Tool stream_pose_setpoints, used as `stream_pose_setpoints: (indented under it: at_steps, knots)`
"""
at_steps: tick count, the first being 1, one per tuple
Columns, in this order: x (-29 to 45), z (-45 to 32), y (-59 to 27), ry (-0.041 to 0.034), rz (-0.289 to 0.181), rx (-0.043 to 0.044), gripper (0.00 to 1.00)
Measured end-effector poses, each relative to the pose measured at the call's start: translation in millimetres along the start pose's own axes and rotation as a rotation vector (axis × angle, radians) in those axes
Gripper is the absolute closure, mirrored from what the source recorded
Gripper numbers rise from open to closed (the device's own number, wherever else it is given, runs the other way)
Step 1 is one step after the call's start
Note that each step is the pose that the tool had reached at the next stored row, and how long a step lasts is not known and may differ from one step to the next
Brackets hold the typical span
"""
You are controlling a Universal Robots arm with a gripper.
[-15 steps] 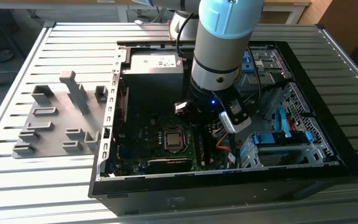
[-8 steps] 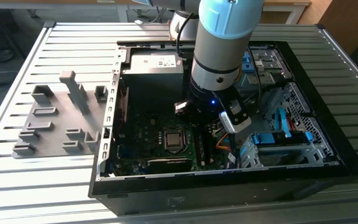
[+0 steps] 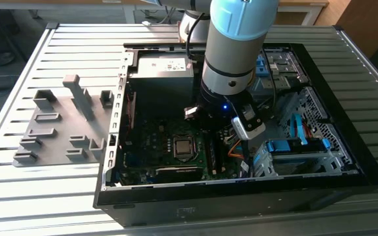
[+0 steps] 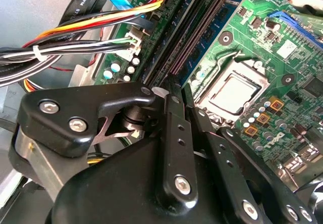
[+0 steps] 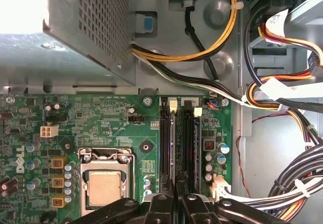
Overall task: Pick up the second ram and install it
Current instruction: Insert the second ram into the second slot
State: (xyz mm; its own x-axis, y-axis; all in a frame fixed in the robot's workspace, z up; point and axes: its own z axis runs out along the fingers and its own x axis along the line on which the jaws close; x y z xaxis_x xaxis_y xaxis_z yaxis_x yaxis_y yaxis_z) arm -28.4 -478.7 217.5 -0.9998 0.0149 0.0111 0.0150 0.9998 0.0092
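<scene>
My gripper [image 3: 208,132] reaches down into the open computer case [image 3: 241,189], low over the memory slots to the exterior view's right of the CPU socket [image 3: 183,146]. In the first wrist view its black fingers [image 5: 162,204] stand close together, and the gripper [image 5: 176,196] sits right over one slot. The second ram [image 5: 178,143] shows edge-on as a thin dark strip. It runs from between the fingers along that slot to a white latch [image 5: 173,104]. In the second wrist view the gripper [image 4: 176,85] meets the slot's near end. How deep the ram sits is hidden.
A grey fixture [image 3: 57,132] with upright blocks lies on the slatted table at the exterior view's left. The power supply [image 5: 86,22] fills the case's far left corner. Bundled cables [image 5: 282,98] crowd the slots' far side. Blue drive clips [image 3: 294,145] stand by the drive bay.
</scene>
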Motion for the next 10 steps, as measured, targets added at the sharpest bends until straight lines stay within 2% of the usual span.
stream_pose_setpoints:
  at_steps: [10]
  knots:
    - [0.0,4.7,-0.2,-0.0001,0.013,-0.0006,0.86]
